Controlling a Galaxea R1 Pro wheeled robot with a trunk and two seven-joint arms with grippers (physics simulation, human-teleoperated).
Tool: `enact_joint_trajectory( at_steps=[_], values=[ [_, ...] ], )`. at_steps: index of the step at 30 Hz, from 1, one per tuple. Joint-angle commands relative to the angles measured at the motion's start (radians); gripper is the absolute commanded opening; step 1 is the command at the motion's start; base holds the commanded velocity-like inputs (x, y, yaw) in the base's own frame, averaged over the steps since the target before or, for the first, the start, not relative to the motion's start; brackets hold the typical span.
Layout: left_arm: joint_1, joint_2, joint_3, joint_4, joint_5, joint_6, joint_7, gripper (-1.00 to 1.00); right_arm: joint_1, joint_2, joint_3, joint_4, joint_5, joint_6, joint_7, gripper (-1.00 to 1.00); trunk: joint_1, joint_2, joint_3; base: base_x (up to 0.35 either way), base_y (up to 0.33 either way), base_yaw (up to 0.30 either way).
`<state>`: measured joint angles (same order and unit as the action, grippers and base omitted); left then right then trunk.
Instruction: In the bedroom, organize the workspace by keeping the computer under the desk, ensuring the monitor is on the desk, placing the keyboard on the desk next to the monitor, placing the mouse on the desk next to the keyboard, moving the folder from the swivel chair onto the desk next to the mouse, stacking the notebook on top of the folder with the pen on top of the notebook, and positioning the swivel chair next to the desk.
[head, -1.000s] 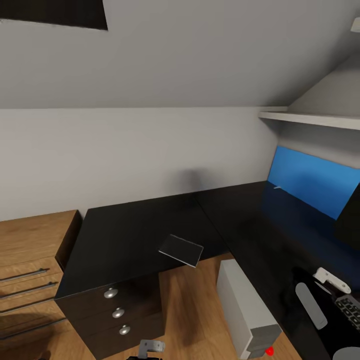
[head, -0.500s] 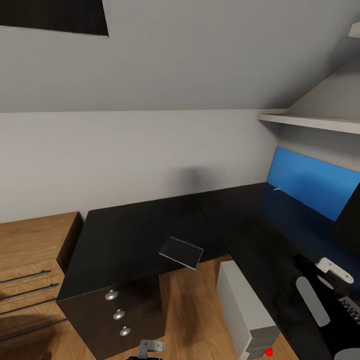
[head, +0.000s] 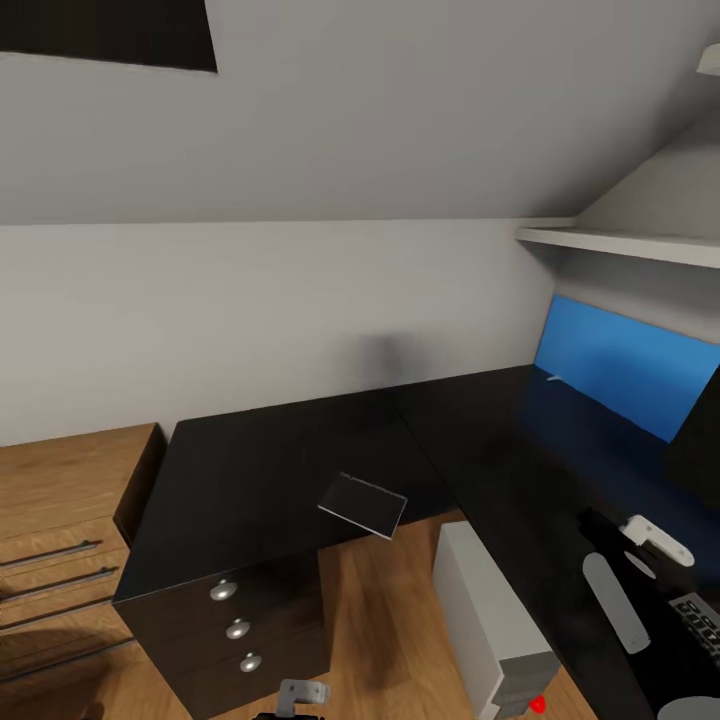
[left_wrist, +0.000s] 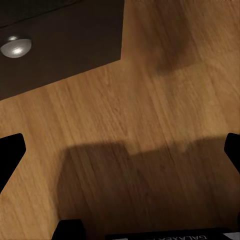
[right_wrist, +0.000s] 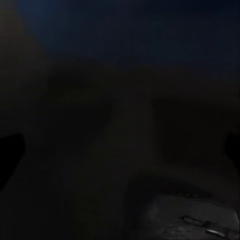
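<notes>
The glossy black L-shaped desk (head: 290, 455) fills the middle of the head view, and a thin dark notebook (head: 362, 503) overhangs its inner corner. The white-grey computer (head: 495, 625) stands on the floor beside the desk's right wing. A few keys of the keyboard (head: 703, 625) show at the lower right on the desk. My right arm's white wrist piece (head: 655, 540) hangs over that wing. My right gripper (right_wrist: 120, 150) is open above the dark desktop. My left gripper (left_wrist: 120, 150) is open over the wood floor by the drawer unit (left_wrist: 60, 40).
A bright-blue panel (head: 625, 365) stands at the back of the right wing under a white shelf (head: 620, 240). A black slab (head: 700, 430) is cut off by the right edge. Low wooden drawers (head: 60, 540) sit left of the black drawer unit (head: 237, 628).
My right arm's white wrist piece has drifted slightly up and left over the desk. The camera tilted a little at first. The notebook and computer are unmoved.
</notes>
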<state>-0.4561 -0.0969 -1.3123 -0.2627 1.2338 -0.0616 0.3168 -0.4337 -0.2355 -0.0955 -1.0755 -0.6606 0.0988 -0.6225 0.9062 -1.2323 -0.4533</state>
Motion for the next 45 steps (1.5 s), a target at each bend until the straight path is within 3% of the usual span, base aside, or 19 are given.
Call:
enact_joint_trajectory(
  at_steps=[1, 5, 7, 8, 9, 14, 15, 19, 23, 27, 31, 34, 37, 44, 45],
  values=[
    [-0.001, 0.000, -0.008, -0.001, 0.010, -0.005, 0.005, 1.00, -0.001, 0.010, 0.001, -0.002, -0.001, 0.006, -0.005, 1.00, 0.000, -0.001, -0.001, 0.000, 0.000, 0.016],
    [-0.001, 0.000, -0.008, -0.001, 0.010, -0.005, 0.005, 1.00, 0.000, 0.063, 0.004, 0.000, 0.051, -0.008, -0.004, 1.00, 0.000, -0.001, -0.002, 0.000, 0.000, 0.147],
    [-0.001, 0.000, -0.008, -0.001, 0.010, -0.005, 0.005, 1.00, -0.001, 0.091, 0.006, 0.003, 0.112, -0.033, -0.005, 1.00, 0.000, -0.001, -0.002, 0.000, 0.000, 0.234],
    [-0.001, 0.000, -0.008, -0.001, 0.010, -0.005, 0.005, 1.00, -0.001, 0.127, 0.006, 0.005, 0.171, -0.056, -0.005, 1.00, 0.000, -0.001, -0.002, 0.000, 0.000, 0.260],
    [-0.001, 0.000, -0.008, -0.001, 0.010, -0.004, 0.005, 1.00, -0.001, 0.145, 0.006, 0.007, 0.195, -0.063, -0.005, 1.00, 0.000, -0.001, -0.002, 0.000, 0.000, 0.266],
    [-0.001, -0.001, -0.010, -0.001, 0.010, -0.005, 0.004, 1.00, -0.001, 0.201, 0.009, 0.049, 0.246, -0.075, -0.005, 1.00, 0.000, -0.001, -0.002, 0.000, 0.000, 0.272],
    [-0.001, 0.000, -0.010, -0.001, 0.010, -0.006, 0.004, 1.00, -0.001, 0.254, 0.021, 0.091, 0.313, -0.110, -0.005, 1.00, 0.000, -0.001, -0.002, 0.000, 0.000, 0.278],
    [-0.001, 0.000, -0.010, 0.008, 0.010, -0.006, 0.004, 1.00, 0.000, 0.303, 0.032, 0.114, 0.411, -0.160, -0.008, 1.00, 0.000, -0.001, -0.002, -0.098, 0.000, 0.279],
    [-0.001, 0.000, -0.010, 0.025, 0.009, -0.006, 0.004, 1.00, 0.006, 0.320, 0.035, 0.119, 0.447, -0.178, -0.026, 1.00, 0.000, -0.001, -0.002, -0.276, 0.000, 0.279],
    [-0.001, 0.001, -0.008, 0.030, 0.009, -0.007, 0.004, 1.00, 0.022, 0.327, 0.040, 0.116, 0.453, -0.182, -0.056, 1.00, 0.000, -0.001, -0.002, -0.321, 0.000, 0.279],
    [-0.001, 0.004, -0.007, 0.032, 0.009, -0.008, 0.004, 1.00, 0.055, 0.354, 0.062, 0.121, 0.456, -0.186, -0.068, 1.00, 0.000, -0.001, -0.002, -0.333, 0.000, 0.279],
    [-0.001, 0.005, -0.006, 0.032, 0.008, -0.009, 0.008, 1.00, 0.070, 0.361, 0.074, 0.185, 0.456, -0.225, -0.067, 1.00, 0.000, -0.001, -0.002, -0.222, 0.000, 0.279],
    [-0.001, 0.006, -0.006, 0.033, 0.008, -0.009, 0.010, 1.00, 0.073, 0.363, 0.108, 0.280, 0.457, -0.289, -0.065, 1.00, 0.000, -0.001, -0.002, -0.072, 0.000, 0.279],
    [-0.001, 0.007, -0.005, 0.033, 0.007, -0.021, 0.012, 1.00, 0.075, 0.364, 0.291, 0.599, 0.455, -0.556, -0.058, 1.00, 0.000, -0.001, -0.002, -0.016, 0.000, 0.279],
    [-0.001, 0.007, -0.004, 0.033, 0.007, -0.022, 0.012, 1.00, 0.075, 0.364, 0.302, 0.630, 0.455, -0.575, -0.056, 1.00, 0.000, -0.001, -0.002, -0.003, 0.000, 0.280]
  ],
)
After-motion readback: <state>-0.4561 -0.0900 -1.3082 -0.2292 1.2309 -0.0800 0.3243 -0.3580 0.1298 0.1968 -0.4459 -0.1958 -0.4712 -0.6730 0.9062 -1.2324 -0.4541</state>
